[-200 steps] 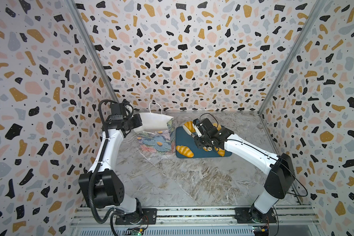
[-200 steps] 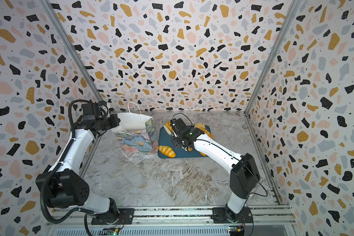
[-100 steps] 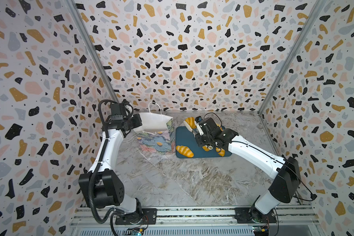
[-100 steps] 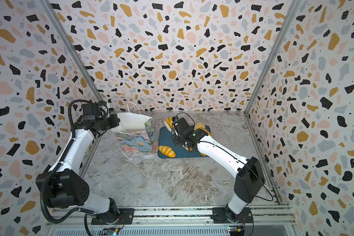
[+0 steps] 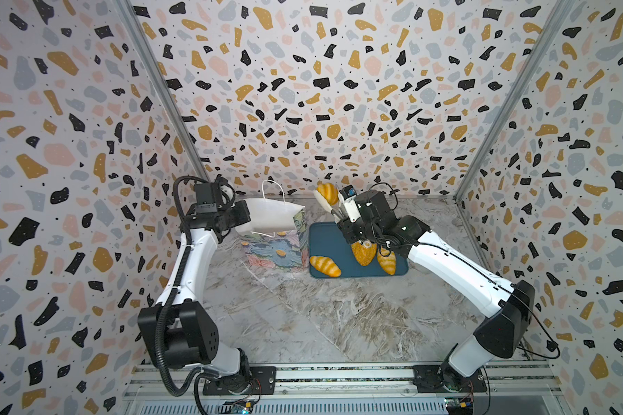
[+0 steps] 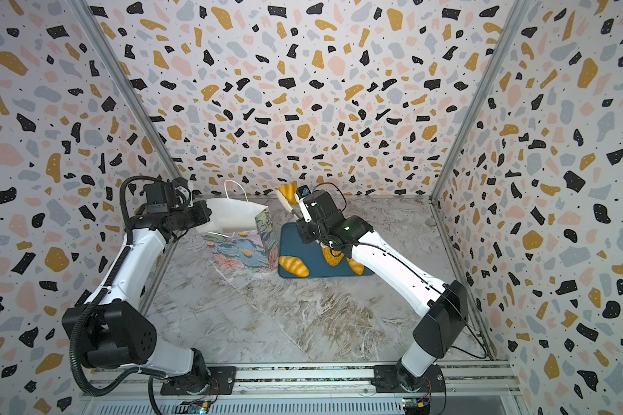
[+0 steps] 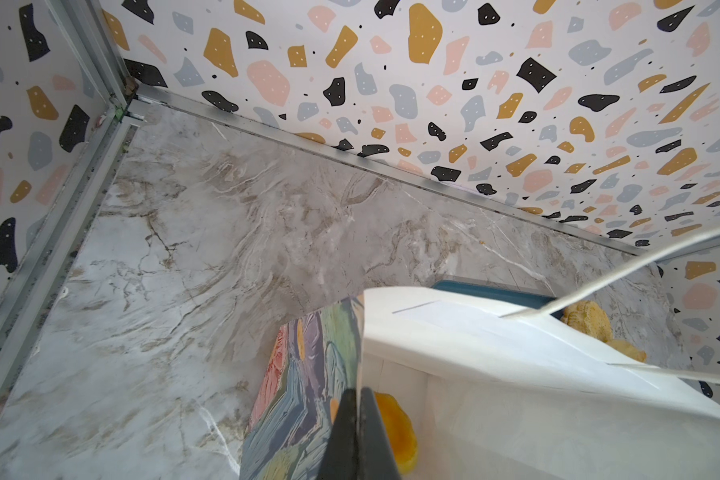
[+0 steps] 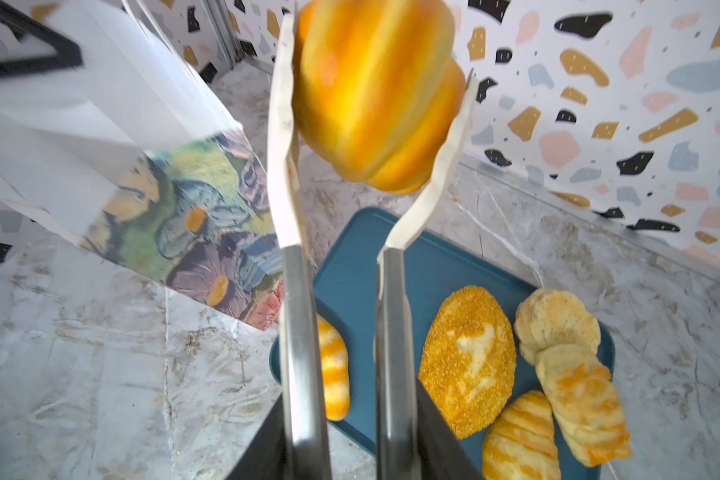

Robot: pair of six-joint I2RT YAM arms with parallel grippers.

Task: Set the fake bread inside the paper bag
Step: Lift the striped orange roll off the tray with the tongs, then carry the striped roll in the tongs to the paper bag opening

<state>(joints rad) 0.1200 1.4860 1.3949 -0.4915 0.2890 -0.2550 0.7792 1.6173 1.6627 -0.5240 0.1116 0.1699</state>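
The paper bag [image 5: 277, 248] [image 6: 241, 251] stands left of the tray, its white mouth tipped wide. My left gripper [image 7: 356, 395] [image 5: 243, 219] is shut on the bag's rim. One orange fake bread [image 7: 395, 428] lies inside the bag. My right gripper [image 8: 346, 436] [image 5: 341, 218] is shut on metal tongs [image 8: 300, 291]. Their white tips clamp a striped fake bread roll [image 8: 375, 91] [image 5: 327, 193] [image 6: 288, 189] in the air, above the tray's far end and just right of the bag's mouth.
The dark-blue tray [image 5: 324, 237] [image 8: 350, 270] holds a seeded loaf [image 8: 468, 357] [image 5: 363, 251], a pale bun [image 8: 558, 324] and striped rolls [image 8: 582, 411] [image 5: 324, 266]. The back wall is close behind the bag and the raised roll. White cord handles [image 5: 272, 188] stick up from the bag.
The right gripper has lifted the tongs and the striped roll up off the tray's far end. The left gripper and the bag have stayed put.
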